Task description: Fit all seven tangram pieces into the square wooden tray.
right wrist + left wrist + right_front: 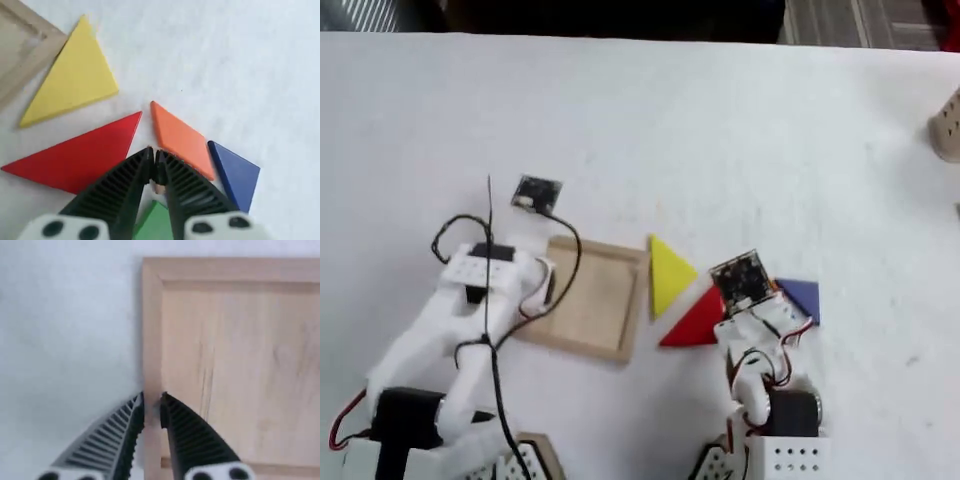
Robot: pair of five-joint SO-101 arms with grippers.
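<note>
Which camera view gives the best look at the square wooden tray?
The high view: there the wooden tray lies nearly whole, its square outline and bare floor plain to see. The left wrist view gives only part of the rim and part of the floor of the tray, close up. The right wrist view catches one corner.

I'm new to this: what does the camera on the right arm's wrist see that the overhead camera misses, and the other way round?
Right wrist view: an orange piece and a green piece beside the right gripper; from above, that arm covers them. High view: the whole wooden tray, with the left arm over its left side. Both: the yellow triangle, the red triangle, the blue piece and a corner of the tray, all on the white table.
</note>
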